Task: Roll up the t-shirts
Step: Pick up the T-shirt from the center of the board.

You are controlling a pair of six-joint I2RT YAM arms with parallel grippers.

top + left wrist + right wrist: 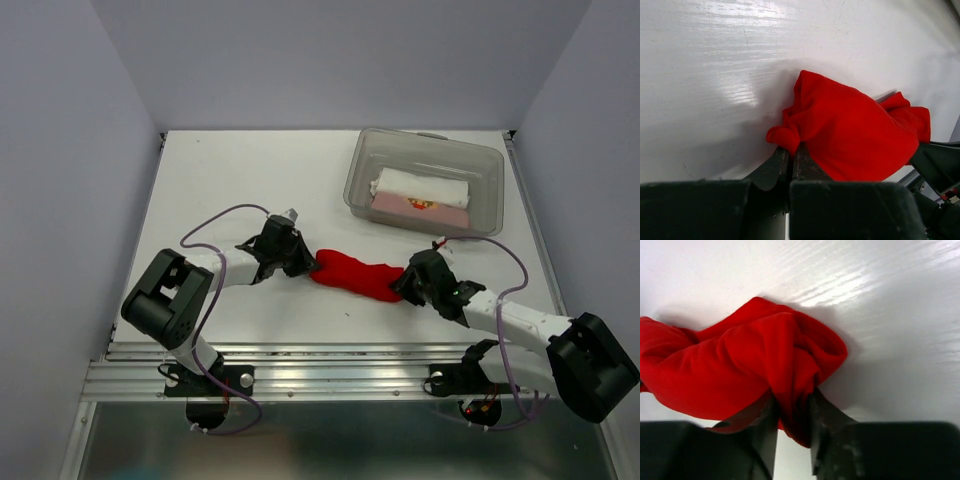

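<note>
The red t-shirt (358, 274) lies bunched into a long roll on the white table (260, 170), between my two grippers. My left gripper (302, 262) is shut on a fold at the roll's left end; in the left wrist view the jaws (790, 150) pinch a small knot of red cloth (850, 135). My right gripper (408, 282) is closing on the roll's right end; in the right wrist view a thick fold of the red t-shirt (755, 360) sits between the fingers (792, 407). A white t-shirt (420, 186) and a pale pink t-shirt with a small red print (420, 206) lie rolled in the tub.
A clear plastic tub (490, 165) stands at the back right of the table. Purple cables (215, 222) loop over both arms. The table's metal front rail (330, 365) runs below the arms.
</note>
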